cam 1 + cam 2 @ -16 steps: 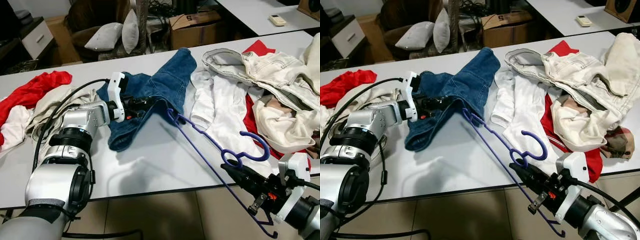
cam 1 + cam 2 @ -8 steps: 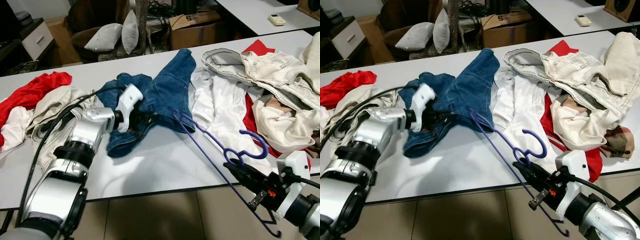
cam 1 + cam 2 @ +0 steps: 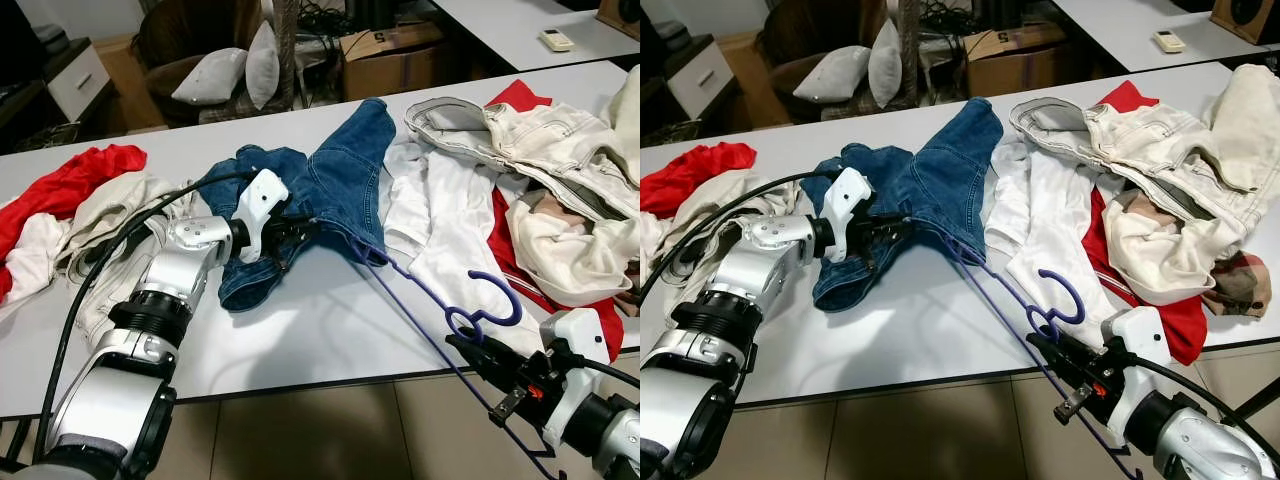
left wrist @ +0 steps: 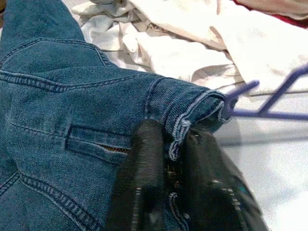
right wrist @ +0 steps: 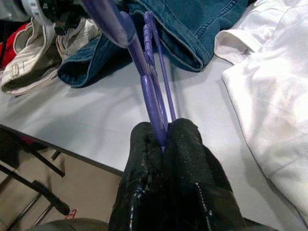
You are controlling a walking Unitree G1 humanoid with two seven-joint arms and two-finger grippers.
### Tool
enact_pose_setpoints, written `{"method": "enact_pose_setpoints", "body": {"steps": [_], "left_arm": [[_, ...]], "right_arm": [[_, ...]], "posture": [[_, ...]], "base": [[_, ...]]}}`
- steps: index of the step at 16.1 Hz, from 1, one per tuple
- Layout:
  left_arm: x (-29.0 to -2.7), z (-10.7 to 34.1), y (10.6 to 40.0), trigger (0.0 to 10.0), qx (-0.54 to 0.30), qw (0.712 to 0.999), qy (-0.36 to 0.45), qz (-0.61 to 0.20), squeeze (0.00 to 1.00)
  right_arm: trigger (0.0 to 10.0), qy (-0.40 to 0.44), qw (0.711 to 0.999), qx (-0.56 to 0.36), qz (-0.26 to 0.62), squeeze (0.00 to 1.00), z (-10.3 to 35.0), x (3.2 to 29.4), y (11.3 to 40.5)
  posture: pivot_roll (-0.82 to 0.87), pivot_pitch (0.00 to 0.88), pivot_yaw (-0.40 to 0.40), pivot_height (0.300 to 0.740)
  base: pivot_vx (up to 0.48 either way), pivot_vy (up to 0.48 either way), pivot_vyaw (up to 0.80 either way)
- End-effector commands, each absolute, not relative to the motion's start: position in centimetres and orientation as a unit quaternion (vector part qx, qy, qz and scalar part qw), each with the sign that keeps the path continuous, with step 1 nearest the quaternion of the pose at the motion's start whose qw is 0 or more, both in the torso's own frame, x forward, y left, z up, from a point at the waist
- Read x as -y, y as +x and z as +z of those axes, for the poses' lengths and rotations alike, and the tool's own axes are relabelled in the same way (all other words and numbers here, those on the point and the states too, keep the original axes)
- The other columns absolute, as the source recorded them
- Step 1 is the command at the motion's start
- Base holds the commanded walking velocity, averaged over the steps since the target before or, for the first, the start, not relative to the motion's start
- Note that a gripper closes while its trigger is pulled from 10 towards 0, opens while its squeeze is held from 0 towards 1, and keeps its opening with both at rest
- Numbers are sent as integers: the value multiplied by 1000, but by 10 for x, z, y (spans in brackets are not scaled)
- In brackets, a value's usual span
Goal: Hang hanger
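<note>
The left wrist view reveals the left gripper (image 4: 175,159) pinching the blue denim jeans' (image 4: 72,106) hem; the right gripper (image 5: 163,139) clamps the purple plastic hanger (image 5: 149,91) over the white table (image 3: 300,330).

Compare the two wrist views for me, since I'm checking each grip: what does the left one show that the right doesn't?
Left wrist view: the left gripper pinching the hem of the blue jeans, beside a pocket zip. Right wrist view: the right gripper clamped on the purple hanger, with floor below the table edge. Both show jeans, hanger, white clothing and table.
</note>
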State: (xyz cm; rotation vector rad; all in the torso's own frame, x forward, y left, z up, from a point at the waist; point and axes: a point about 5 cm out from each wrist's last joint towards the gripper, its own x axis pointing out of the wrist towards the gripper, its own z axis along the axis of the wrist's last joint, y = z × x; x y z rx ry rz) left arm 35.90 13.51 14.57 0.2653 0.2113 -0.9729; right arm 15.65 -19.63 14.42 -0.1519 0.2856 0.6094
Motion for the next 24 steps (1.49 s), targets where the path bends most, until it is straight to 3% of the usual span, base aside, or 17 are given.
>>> {"method": "enact_pose_setpoints", "body": {"steps": [1, 2, 3, 10, 16, 24], "left_arm": [[-142, 141, 355, 10000, -99, 869, 157, -459, 1000], [-141, 137, 353, 10000, -98, 864, 176, -461, 137], [-140, 133, 352, 10000, -99, 863, 188, -459, 0], [-132, 135, 347, 10000, -42, 872, 171, -457, 0], [-128, 110, 334, 10000, -95, 852, 194, -477, 0], [-130, 107, 339, 10000, -89, 867, 255, -419, 0]], "right_arm": [[10000, -74, 942, -138, 297, 0, 144, 194, 158], [10000, -72, 943, -137, 296, 0, 143, 193, 158], [10000, -71, 943, -136, 296, 0, 143, 191, 159], [10000, -68, 943, -133, 298, 0, 142, 187, 161], [10000, -72, 942, -132, 301, 0, 141, 187, 163], [10000, -74, 942, -130, 301, 0, 141, 186, 164]], "posture": [[-116, 0, 195, 740], [-115, 0, 195, 740], [-111, 0, 197, 740], [-112, 0, 199, 740], [-112, 0, 198, 740], [-107, 0, 204, 740]], "base": [[0, 0, 0], [0, 0, 0], [0, 0, 0], [0, 0, 0], [0, 0, 0], [0, 0, 0]]}}
